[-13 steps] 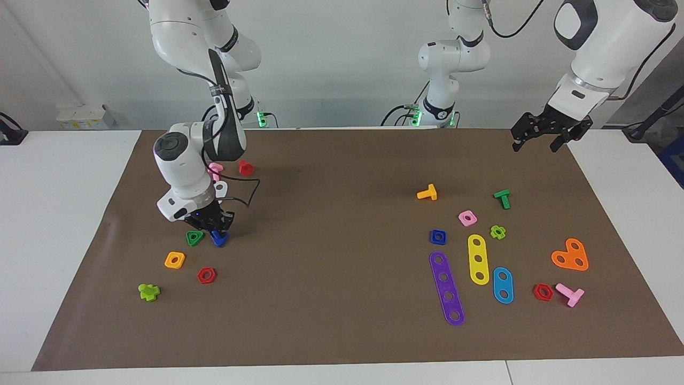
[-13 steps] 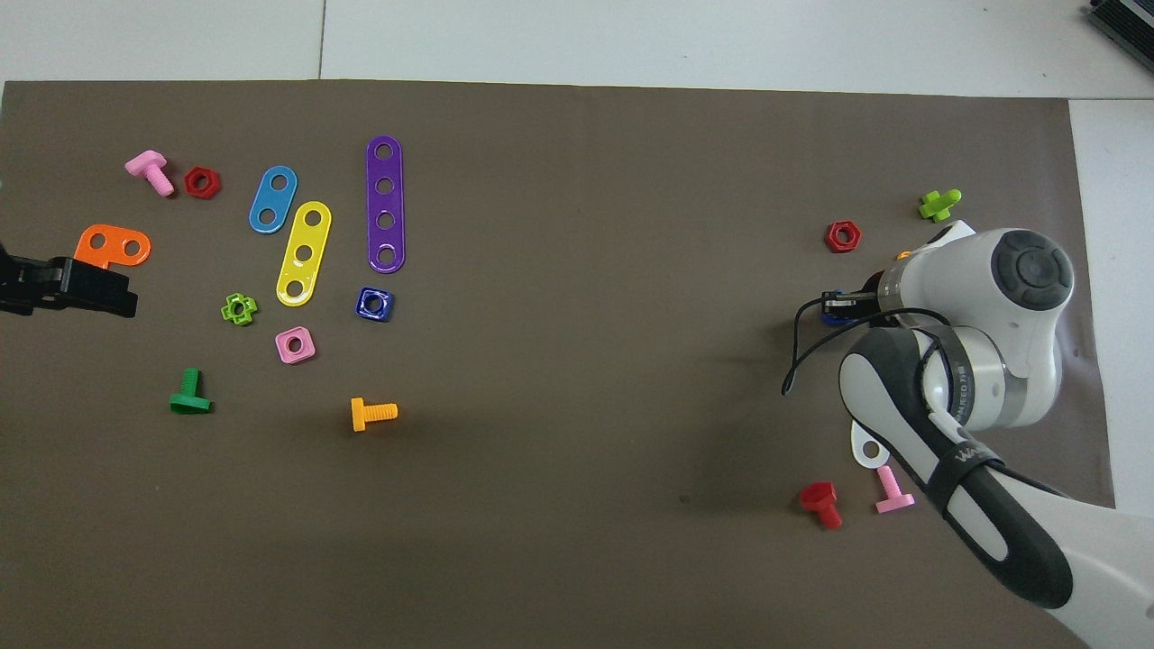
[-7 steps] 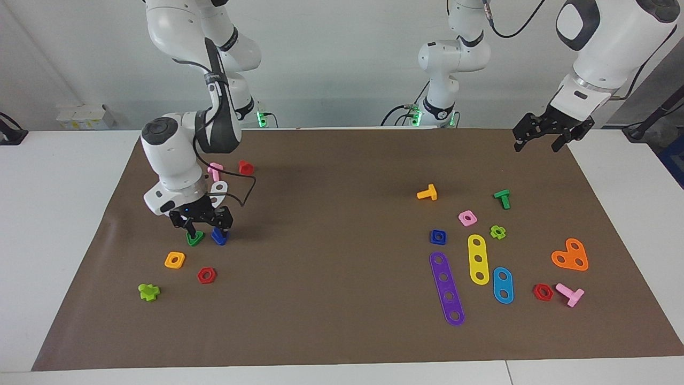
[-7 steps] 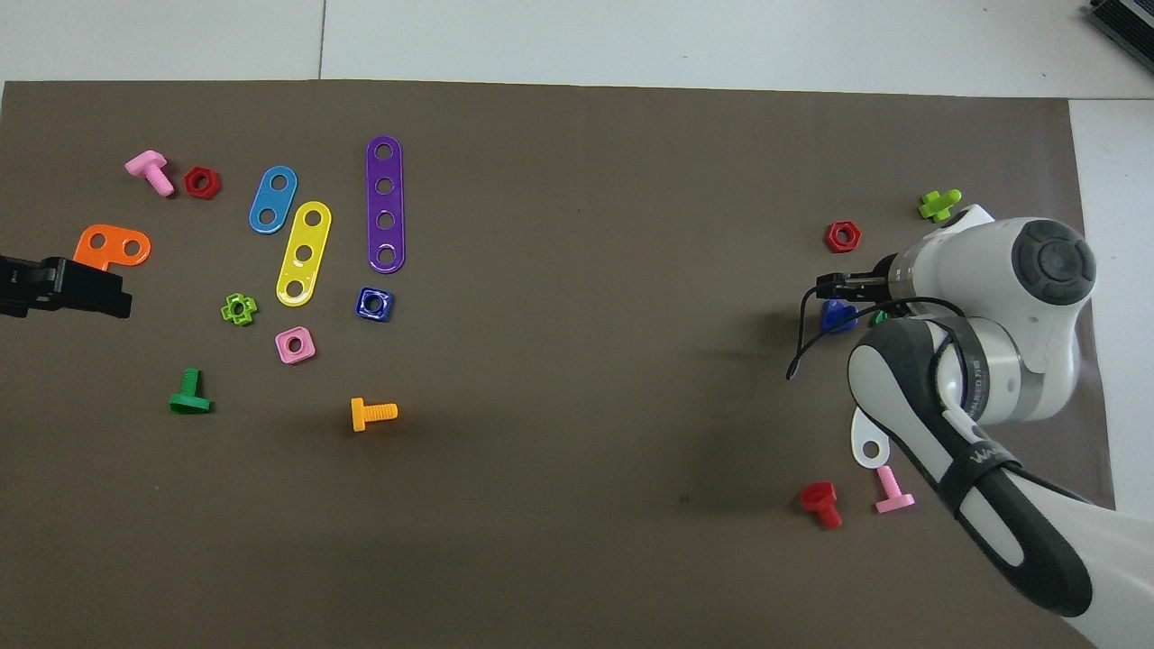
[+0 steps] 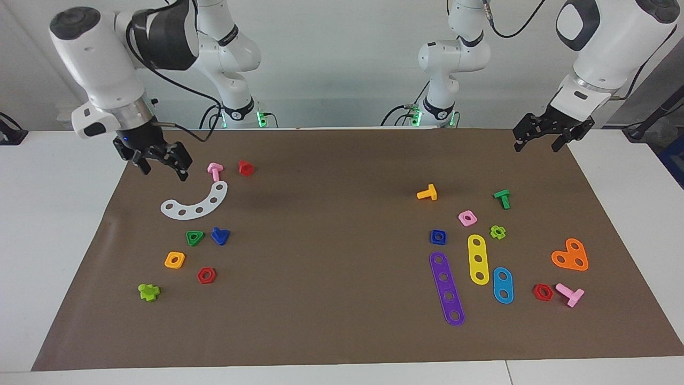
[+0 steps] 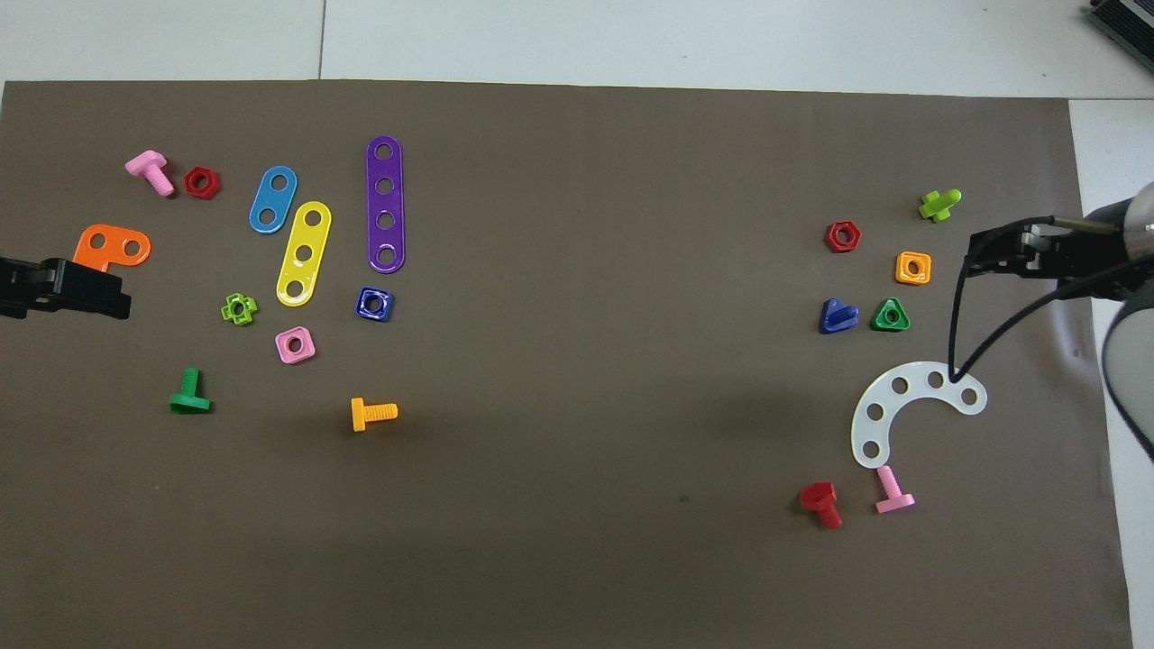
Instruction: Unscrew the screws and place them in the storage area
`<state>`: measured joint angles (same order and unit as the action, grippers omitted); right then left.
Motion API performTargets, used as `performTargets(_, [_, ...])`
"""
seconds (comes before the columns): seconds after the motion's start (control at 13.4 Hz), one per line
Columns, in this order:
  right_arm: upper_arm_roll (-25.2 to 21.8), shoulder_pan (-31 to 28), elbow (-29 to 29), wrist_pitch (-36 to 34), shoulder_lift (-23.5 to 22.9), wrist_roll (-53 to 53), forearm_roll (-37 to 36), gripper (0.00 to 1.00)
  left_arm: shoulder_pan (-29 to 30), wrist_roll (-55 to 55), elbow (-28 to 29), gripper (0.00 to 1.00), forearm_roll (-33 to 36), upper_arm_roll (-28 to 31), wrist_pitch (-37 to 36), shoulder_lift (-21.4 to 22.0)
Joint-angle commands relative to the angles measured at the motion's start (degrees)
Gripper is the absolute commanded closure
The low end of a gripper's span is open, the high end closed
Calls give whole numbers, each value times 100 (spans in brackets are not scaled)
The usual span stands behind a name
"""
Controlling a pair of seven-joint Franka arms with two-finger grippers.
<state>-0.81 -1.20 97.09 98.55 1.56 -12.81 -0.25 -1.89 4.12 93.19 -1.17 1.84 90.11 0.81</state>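
Observation:
The dark-blue screw (image 5: pixel 219 236) (image 6: pixel 838 316) lies free on the brown mat, beside a green triangular nut (image 5: pixel 194 237) (image 6: pixel 890 315). This stretch of mat with its loose parts, toward the right arm's end, is the storage area (image 5: pixel 251 259) (image 6: pixel 766 297). The screw's dark-blue square nut (image 5: pixel 438 236) (image 6: pixel 374 304) rests toward the left arm's end, next to a purple strip (image 5: pixel 447 287). My right gripper (image 5: pixel 158 162) (image 6: pixel 983 253) hangs open and empty, raised over the mat's edge. Over the mat's corner by the left arm's base, my left gripper (image 5: pixel 537 143) (image 6: pixel 113 290) waits open and empty.
A white curved strip (image 5: pixel 195 203) (image 6: pixel 902 410), pink and red bolts, and orange, red and lime pieces lie around the blue screw. Yellow (image 5: pixel 478 259) and blue strips, an orange plate (image 5: pixel 570 255), and several nuts and bolts lie toward the left arm's end.
My right gripper opened, let go of the blue screw on the mat, then rose and drew back toward the mat's edge. The white curved strip came into full view. The left arm stayed put.

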Motion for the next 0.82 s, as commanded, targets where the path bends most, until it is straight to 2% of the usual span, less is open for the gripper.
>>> performTargets(0.0, [-15, -65, -444, -721, 213, -38, 25, 0, 22, -78, 208, 0, 65, -25, 120, 182])
performTargets(0.07, [2, -56, -506, -871, 222, 15, 25, 0, 22, -69, 182, 0, 65, -25, 155, 174])
performTargets(0.3, [2, -56, -138, -786, 433, 198, 25, 0, 30, -61, 199, 0, 65, -17, 59, 191])
performTargets(0.75, [90, 23, -305, -1057, 354, 551, -212, 0, 22, -61, 199, 0, 56, -17, 24, 200])
